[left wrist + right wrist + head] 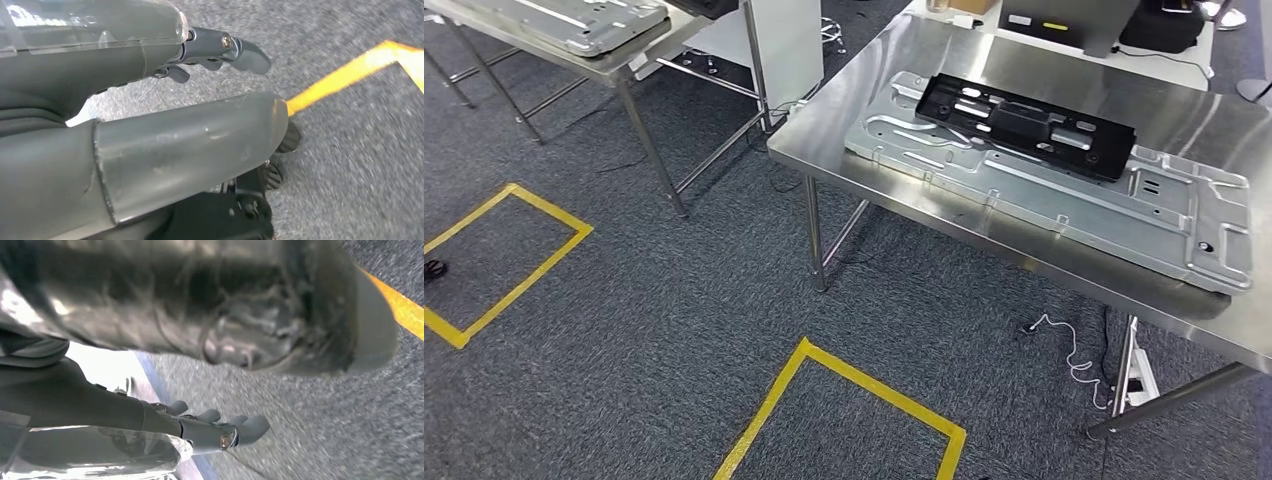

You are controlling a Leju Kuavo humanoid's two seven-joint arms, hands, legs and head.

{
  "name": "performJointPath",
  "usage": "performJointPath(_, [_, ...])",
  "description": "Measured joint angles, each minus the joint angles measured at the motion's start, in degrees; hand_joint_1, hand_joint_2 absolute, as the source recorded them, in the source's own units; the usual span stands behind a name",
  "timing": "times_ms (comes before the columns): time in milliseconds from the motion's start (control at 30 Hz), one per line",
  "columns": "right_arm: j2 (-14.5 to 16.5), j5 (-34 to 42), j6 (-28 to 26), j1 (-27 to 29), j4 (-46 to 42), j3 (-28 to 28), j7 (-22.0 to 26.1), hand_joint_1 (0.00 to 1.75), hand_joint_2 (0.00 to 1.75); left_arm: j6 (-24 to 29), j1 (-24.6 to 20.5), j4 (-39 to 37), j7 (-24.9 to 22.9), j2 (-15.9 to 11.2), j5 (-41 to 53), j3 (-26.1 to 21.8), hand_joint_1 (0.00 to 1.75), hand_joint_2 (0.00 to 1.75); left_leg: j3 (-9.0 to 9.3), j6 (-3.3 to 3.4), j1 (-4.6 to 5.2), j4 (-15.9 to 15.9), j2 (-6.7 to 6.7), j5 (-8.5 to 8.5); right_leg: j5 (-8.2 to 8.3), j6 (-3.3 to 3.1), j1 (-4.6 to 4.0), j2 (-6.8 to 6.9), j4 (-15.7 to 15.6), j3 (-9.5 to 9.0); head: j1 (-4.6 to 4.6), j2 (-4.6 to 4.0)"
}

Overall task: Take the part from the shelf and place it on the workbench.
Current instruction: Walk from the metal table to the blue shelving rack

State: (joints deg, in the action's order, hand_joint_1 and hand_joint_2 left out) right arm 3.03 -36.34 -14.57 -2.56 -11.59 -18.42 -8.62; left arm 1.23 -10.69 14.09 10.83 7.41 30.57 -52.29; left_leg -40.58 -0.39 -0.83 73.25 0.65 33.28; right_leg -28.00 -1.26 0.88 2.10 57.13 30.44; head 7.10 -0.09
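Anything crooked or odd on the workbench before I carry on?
Nothing looks damaged or spilled. The black part lies flat on the metal panel, roughly aligned with it, toward its far edge. The panel sits roughly parallel to the workbench, near its front edge. A white cable trails on the floor.

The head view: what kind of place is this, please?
Probably a factory workshop or test area: steel tables, a pressed metal panel with a black part lying on it, and yellow tape squares marked on the carpet.
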Motion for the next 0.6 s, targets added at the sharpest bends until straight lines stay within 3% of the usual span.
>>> performJointPath(33, [0.0,0.0,0.2,0.0,0.0,0.0,0.2,0.00,0.00,0.0,0.1,0.0,0.0,0.0,0.1,0.1,0.00,0.00,0.05,-0.16,-0.09,0.5,-0.18,-0.23,-0.02,0.02,-0.04,0.77,0.1,0.06,0.00,0.00])
performJointPath(67, [0.1,-0.1,0.4,0.0,0.0,0.0,0.4,0.00,0.00,0.2,0.1,0.0,0.0,0.0,0.2,0.1,0.00,0.00,1.23,-0.24,-0.15,-1.2,-0.45,-1.43,-0.06,0.09,-0.05,1.51,0.2,0.09,0.00,0.00])
performJointPath(133, [0.2,-0.2,0.6,-0.1,0.0,0.0,0.6,0.00,0.00,0.4,0.0,0.0,-0.1,0.0,0.4,0.2,0.00,0.00,5.77,-0.04,-0.03,-9.1,-2.45,-4.48,-0.29,0.44,-0.16,2.89,0.5,0.06,0.00,0.00])
performJointPath(200, [0.3,-0.4,0.7,-0.2,0.0,0.0,0.3,0.00,0.00,0.7,-0.2,0.0,-0.2,0.0,0.4,0.3,0.00,0.00,8.65,0.56,0.32,-14.6,-4.26,-5.78,-0.58,1.02,-0.42,4.09,0.8,0.01,0.01,0.00])
performJointPath(233, [0.3,-0.5,0.8,-0.3,0.1,0.0,0.0,0.00,0.00,0.7,-0.3,0.0,-0.2,0.0,0.4,0.4,0.00,0.00,8.77,0.88,0.53,-15.2,-4.42,-5.64,-0.65,1.33,-0.55,4.61,0.8,-0.04,0.02,0.00])
performJointPath(333, [0.4,-0.6,1.0,-0.7,0.1,0.0,-0.6,0.00,0.00,0.9,-0.1,0.0,-0.3,0.0,0.4,0.4,0.00,0.00,8.68,1.82,0.54,-15.6,-2.71,-6.13,-0.78,2.22,-0.54,5.88,0.7,-0.40,0.01,0.00])
performJointPath(433, [0.4,-0.6,1.0,-0.7,0.1,0.0,-0.7,0.00,0.00,1.0,-0.1,0.0,-0.3,0.0,0.4,0.4,0.00,0.00,9.05,2.20,0.37,-15.9,-2.22,-6.41,-0.93,2.51,-0.51,6.12,0.7,-0.49,0.00,0.00])
performJointPath(467, [0.4,-0.5,1.0,-0.7,0.1,0.0,-0.7,0.00,0.00,1.0,-0.1,0.0,-0.3,0.0,0.4,0.4,0.00,0.00,9.04,2.24,0.32,-16.0,-2.19,-6.44,-0.98,2.53,-0.47,6.03,0.7,-0.49,0.00,0.00])
performJointPath(533, [0.4,-0.5,1.0,-0.6,0.1,0.0,-0.7,0.00,0.00,1.0,-0.1,0.0,-0.3,0.0,0.5,0.4,0.00,0.00,8.89,2.50,0.16,-16.1,-1.77,-6.68,-2.62,2.71,-0.21,3.45,2.7,0.19,0.04,0.00])
performJointPath(600, [0.4,-0.4,1.4,-0.4,0.2,-0.4,-0.6,0.00,0.00,1.3,-0.3,0.0,-0.3,0.1,0.7,0.4,0.00,0.00,8.41,2.86,0.13,-16.1,0.31,-7.09,-6.18,2.92,0.01,-0.52,10.8,3.84,0.07,0.00])
